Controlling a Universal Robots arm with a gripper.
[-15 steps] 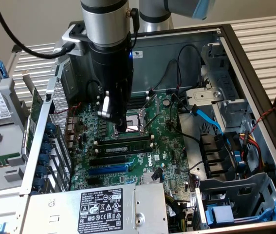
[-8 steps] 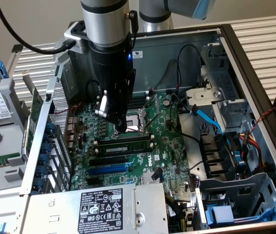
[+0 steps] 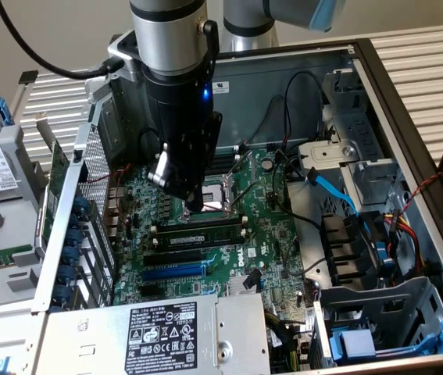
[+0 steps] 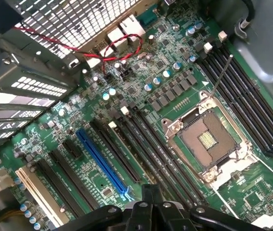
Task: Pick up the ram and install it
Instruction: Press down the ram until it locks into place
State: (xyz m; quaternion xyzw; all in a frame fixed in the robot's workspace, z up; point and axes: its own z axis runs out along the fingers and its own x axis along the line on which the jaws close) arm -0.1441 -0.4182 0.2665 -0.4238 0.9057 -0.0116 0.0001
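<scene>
1. PC case (image 3: 409, 148) lies open on its side, power supply (image 3: 166, 332) along the near edge, motherboard (image 3: 264, 234) exposed.
2. UR arm (image 3: 170, 47) reaches down into the case; the hand (image 3: 192, 205) hangs low over the board, between the CPU socket (image 3: 215, 191) and the memory sockets.
3. In the wrist view the CPU socket (image 4: 207, 140) is empty with its lever up, and the blue expansion slot (image 4: 102, 163) sits just beside the black memory sockets (image 4: 160, 159).
4. The ram (image 3: 196, 232) to install still lies in the tray left of the case; the stick in a black socket below the hand is another one. Can't tell whether the end latches are locked.
5. Hand is pressed together and pinching nothing visible; fingertips are above the board, clear of any stick.
6. Judgement: pickup and insertion are still to be done.
</scene>
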